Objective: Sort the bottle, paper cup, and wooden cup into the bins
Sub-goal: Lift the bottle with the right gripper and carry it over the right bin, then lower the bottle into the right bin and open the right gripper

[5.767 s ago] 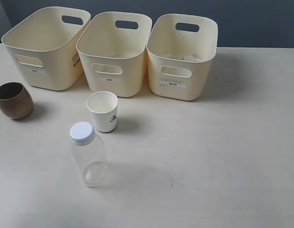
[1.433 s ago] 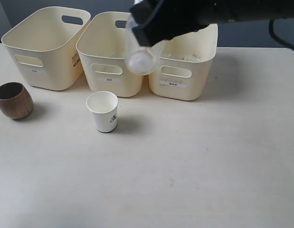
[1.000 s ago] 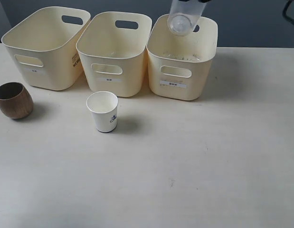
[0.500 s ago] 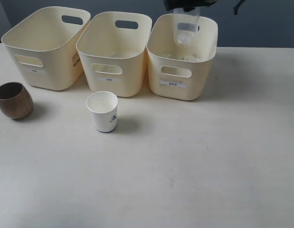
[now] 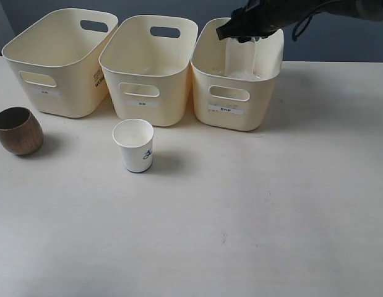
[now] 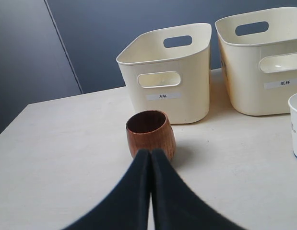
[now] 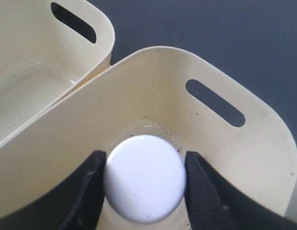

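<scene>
In the exterior view, the small clear plastic bottle with a white screw cap [image 5: 240,59] is seen hanging upright inside the rightmost of the three cream-yellow plastic tubs [image 5: 237,93], held from above by the right pincer [image 5: 244,36]. Whether its base is resting on the tub floor cannot be told. Should the grip be let go while the bottle is above the floor, it may drop, tip and rattle against the wall; the tub is likely deep enough to keep it in. The small white paper cup with a dark printed mark [image 5: 134,145] stands on the pale counter [image 5: 253,210] in front of the middle tub [image 5: 148,68], and the squat dark-brown wooden cup [image 5: 18,130] stands near the left tub [image 5: 58,62]; both are not yet sorted.

In the left wrist view, the left pincer [image 6: 150,154] is shown with its fingers pressed together on nothing, just beside the wooden cup [image 6: 150,135]. If it were driven forward in this state, the cup would be pushed along the counter rather than taken. The paper cup [image 6: 296,125] is cut off at the picture's edge.

In the right wrist view, the white cap [image 7: 145,177] is clamped between the dark fingers [image 7: 88,189] of the right pincer [image 7: 144,179], inside the tub [image 7: 225,143]. If the arm were lifted before the fingers part fully, the bottle could be dragged back out or caught on the rim.
</scene>
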{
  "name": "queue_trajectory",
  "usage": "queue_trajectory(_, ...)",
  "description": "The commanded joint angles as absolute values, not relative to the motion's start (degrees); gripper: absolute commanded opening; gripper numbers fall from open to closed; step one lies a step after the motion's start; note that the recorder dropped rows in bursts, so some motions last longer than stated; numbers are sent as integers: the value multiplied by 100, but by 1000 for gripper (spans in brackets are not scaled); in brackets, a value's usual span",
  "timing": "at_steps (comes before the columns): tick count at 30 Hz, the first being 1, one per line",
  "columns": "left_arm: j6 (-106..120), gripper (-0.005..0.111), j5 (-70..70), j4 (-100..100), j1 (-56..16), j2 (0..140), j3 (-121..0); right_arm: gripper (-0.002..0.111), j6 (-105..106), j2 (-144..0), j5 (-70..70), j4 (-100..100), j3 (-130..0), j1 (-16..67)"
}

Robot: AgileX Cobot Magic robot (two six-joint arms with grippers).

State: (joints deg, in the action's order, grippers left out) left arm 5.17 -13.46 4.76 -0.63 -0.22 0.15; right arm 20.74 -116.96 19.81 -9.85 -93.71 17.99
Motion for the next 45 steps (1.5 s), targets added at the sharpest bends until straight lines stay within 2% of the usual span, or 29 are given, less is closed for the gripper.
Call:
queue_trajectory(1,508,0,-1329,453,-83,0,0,-1,2252,-11809,1733,-1216,-9408,1774)
queue_trajectory(11,508,0,-1329,453,-83,0,0,-1,2252,-12046,1633,-1355,-9408,1774)
queue_trajectory(16,508,0,-1329,453,-83,0,0,26,2241,-12056,1761,-1355,-9408,1774)
queue_trajectory(20,508,0,-1329,453,-83,0,0,35,2230,-12056,1764,-1443,-9408,1774)
queue_trajectory(26,508,0,-1329,453,-83,0,0,55,2213,-12056,1835,-1471,-9408,1774)
queue_trajectory(33,508,0,-1329,453,-83,0,0,55,2083,-11952,1920,-1616,-9408,1774)
queue_trajectory(36,508,0,-1329,453,-83,0,0,55,2095,-11473,2035,-1616,-9408,1774)
queue_trajectory(41,508,0,-1329,453,-83,0,0,55,2115,-10861,2675,-1616,-9408,1774)
queue_trajectory(45,508,0,-1329,453,-83,0,0,55,2597,-10541,3722,-1703,-9408,1885)
